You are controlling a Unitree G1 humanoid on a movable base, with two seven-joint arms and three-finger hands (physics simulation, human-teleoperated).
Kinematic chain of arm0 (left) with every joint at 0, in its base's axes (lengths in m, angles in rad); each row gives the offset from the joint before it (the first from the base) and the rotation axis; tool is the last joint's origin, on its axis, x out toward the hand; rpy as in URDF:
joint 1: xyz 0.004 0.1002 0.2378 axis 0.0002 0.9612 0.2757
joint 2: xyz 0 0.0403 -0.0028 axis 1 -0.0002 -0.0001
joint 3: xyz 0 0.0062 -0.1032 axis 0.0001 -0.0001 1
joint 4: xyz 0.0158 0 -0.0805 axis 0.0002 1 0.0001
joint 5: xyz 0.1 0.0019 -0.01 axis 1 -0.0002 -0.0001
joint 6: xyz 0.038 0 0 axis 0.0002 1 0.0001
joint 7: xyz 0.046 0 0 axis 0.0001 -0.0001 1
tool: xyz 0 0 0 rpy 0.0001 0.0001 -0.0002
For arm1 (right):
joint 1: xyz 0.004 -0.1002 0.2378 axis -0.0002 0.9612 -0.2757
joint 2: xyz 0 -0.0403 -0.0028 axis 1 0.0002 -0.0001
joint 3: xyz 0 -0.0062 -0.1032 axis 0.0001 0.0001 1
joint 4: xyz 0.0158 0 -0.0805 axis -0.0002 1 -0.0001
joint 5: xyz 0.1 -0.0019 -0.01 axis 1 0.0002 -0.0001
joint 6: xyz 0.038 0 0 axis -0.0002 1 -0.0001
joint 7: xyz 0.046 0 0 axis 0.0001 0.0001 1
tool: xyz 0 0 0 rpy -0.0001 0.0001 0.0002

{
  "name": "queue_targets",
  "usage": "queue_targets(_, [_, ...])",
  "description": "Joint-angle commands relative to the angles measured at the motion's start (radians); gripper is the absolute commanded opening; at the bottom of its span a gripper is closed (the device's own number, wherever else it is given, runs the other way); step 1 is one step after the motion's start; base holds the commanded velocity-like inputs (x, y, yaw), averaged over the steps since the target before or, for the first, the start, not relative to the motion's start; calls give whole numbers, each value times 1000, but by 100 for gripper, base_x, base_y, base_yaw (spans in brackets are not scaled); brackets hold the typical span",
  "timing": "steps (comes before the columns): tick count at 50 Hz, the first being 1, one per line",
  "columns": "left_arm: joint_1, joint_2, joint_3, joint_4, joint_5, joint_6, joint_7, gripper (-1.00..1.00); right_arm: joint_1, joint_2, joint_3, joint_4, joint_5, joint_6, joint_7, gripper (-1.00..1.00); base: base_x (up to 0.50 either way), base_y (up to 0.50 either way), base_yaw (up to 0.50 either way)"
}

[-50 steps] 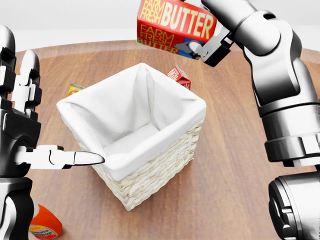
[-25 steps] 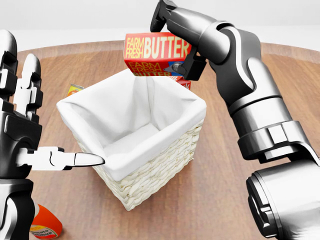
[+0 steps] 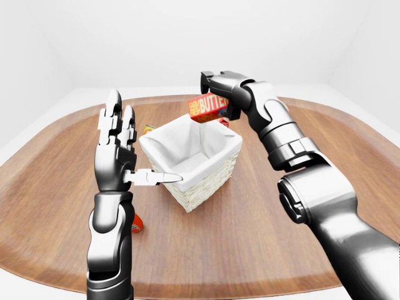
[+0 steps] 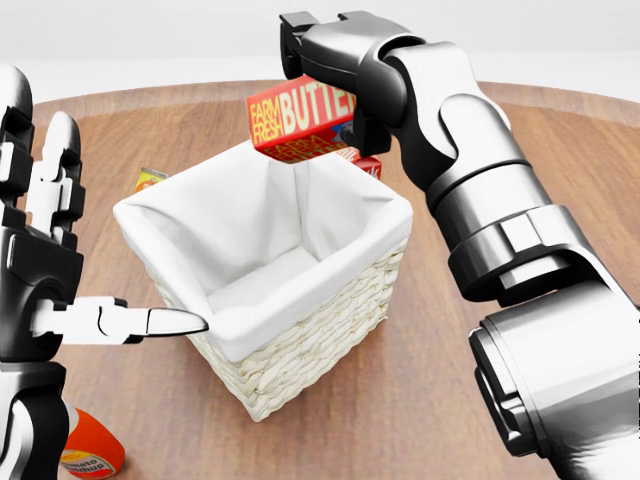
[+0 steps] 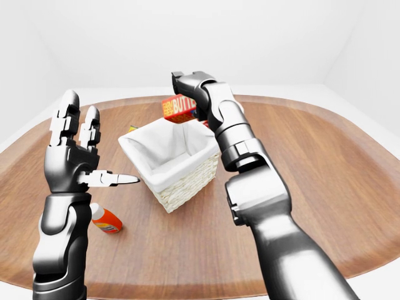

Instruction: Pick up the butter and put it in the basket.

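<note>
Although the butter is already off the table, in the left-eye view it hangs above the top edge of the basket, near the frame's centre, gripped by the right hand with fingers closed round the box. So the pick looks done; lowering and letting go remain. The left hand stands at centre left with fingers spread upward and one finger pointing at the basket's rim, holding nothing.

In the head view the butter sits tilted at upper centre, over the upper rim of the basket, not yet inside. The white-lined interior appears empty. A small red carton peeks out beside the basket's upper right corner, a yellow-edged packet lies to its upper left, and an orange bottle lies at lower left.

In the right-eye view the butter again hovers above the basket, clear of the lining.
</note>
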Motion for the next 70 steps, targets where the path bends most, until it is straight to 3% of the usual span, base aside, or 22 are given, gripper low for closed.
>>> queue_targets(1, [8,-2,1,0,-3,0,0,100,-18,23,-16,-6,-94,0,-23,-100,0,0,0])
queue_targets(18, [13,0,9,1,-16,0,1,100,73,82,-9,-112,-169,0,34,-100,0,0,0])
queue_targets(42, [13,4,17,12,-30,0,1,100,29,190,55,23,-403,0,-155,-100,0,0,0])
queue_targets(59, [24,1,14,10,-33,0,3,100,141,226,72,-53,-473,0,-107,-100,0,0,0])
queue_targets(70, [26,2,18,15,-37,0,-1,100,152,240,75,-47,-504,0,-116,-100,0,0,0])
